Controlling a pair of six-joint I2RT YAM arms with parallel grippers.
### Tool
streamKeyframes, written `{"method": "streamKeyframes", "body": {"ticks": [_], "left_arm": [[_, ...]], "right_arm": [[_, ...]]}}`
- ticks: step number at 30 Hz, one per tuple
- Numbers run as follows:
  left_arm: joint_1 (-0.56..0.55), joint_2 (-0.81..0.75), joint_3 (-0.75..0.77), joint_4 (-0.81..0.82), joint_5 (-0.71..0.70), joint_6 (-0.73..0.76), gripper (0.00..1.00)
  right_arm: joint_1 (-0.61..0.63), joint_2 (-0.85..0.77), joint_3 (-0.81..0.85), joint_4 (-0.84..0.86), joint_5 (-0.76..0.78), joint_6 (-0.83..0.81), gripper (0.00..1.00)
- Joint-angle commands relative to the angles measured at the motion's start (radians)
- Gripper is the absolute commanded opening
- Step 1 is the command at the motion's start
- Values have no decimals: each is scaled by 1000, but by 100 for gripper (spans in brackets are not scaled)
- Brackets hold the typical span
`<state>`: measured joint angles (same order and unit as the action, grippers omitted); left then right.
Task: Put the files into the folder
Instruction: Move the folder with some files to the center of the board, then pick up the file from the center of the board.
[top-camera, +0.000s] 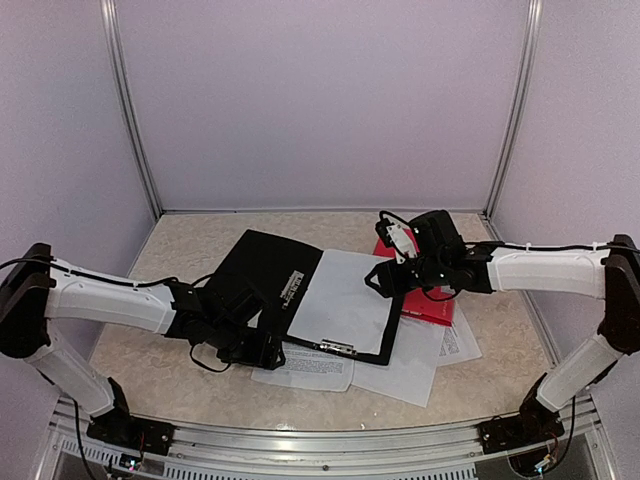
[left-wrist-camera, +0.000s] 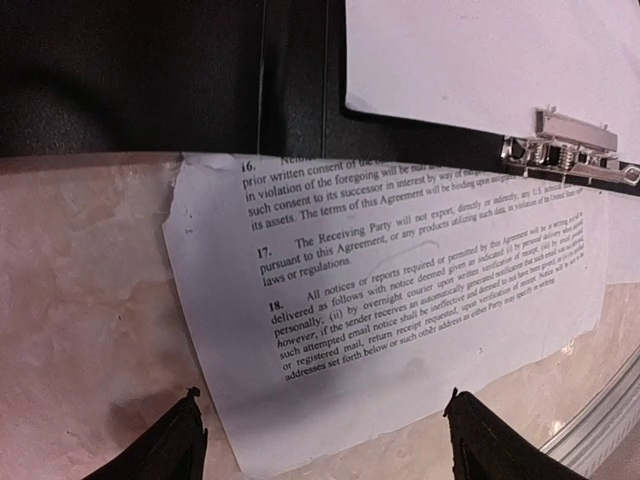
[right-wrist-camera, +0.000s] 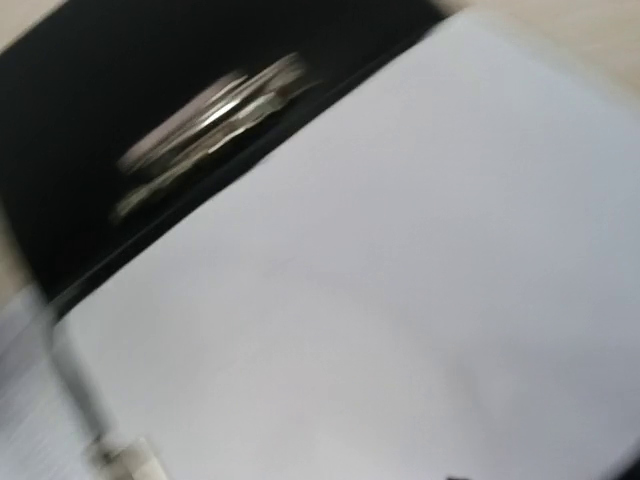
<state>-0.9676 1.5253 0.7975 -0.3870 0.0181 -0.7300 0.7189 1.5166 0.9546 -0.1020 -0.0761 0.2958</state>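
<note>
Left gripper (left-wrist-camera: 322, 402) agape (wide), right gripper (top-camera: 384, 282) raised

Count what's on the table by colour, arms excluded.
Black folder: 1
Red flat item: 1
White sheets: 4 (blank sheet inside the folder, printed sheet at its near edge, blank sheet right of that, printed sheet beside the red item)
Total: 6, counting only sheets that show; any stacked underneath are hidden.
</note>
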Motion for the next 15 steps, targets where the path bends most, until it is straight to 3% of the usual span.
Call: {"method": "streamKeyframes", "body": {"ticks": [1, 6, 15], "left_arm": [[-30, 45, 11, -52, -4, -68, 79], [-48, 82, 8, -65, -3, -95, 75], [-92, 140, -4, -57, -37, -155, 57]], "right_arm": [[86, -24, -121, 85, -105, 30, 50], [205, -1, -176, 156, -128, 53, 48], [315, 66, -224, 242, -154, 108, 36]]}}
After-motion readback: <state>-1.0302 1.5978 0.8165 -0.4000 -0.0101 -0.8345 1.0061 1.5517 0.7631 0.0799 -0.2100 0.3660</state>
